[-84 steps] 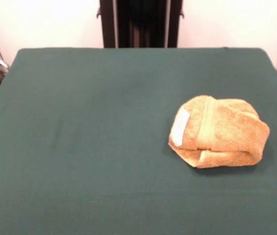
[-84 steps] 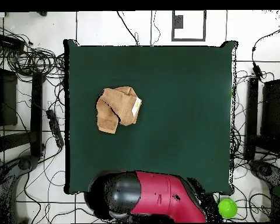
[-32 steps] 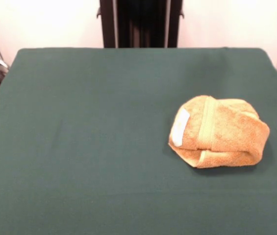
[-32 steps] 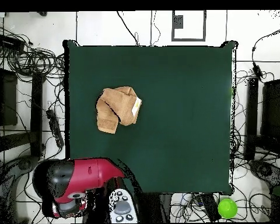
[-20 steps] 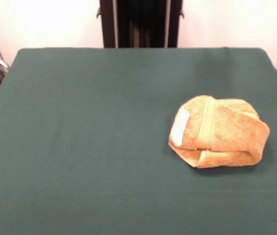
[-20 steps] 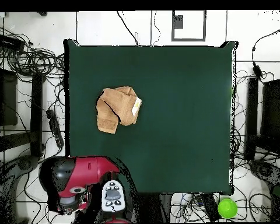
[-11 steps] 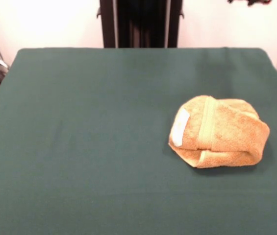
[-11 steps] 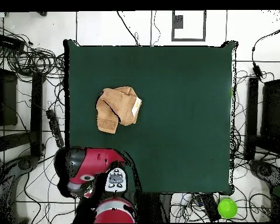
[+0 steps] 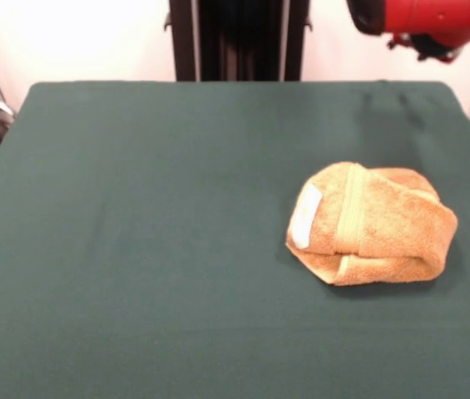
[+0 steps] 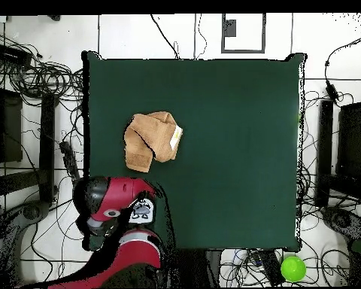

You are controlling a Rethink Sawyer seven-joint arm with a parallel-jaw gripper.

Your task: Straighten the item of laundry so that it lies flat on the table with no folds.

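The golden-orange towel (image 9: pixel 371 224) is lying bunched and folded over itself on the dark green table (image 9: pixel 151 249), in the front view at the right-hand side, about halfway between the near and far edges. Its woven border band (image 9: pixel 351 208) is running across the top of the bundle, and the white label (image 9: pixel 305 214) is showing on the bundle's left flank. In the overhead view the towel (image 10: pixel 153 140) is sitting in the left half of the table (image 10: pixel 236 150), with the label (image 10: pixel 176 138) turned toward the table's middle.

The red and black arm (image 9: pixel 422 18) is showing at the top right corner of the front view, hanging above the table's far edge, well apart from the towel and touching nothing. In the overhead view the arm (image 10: pixel 112 202) is hanging over the table's bottom-left corner, near the towel's lower edge but not over it.

The pincer (image 10: pixel 142 211) seems to be the dark part below the arm's red head in the overhead view; I cannot tell whether it is open or closed. Nothing is seen held in it.
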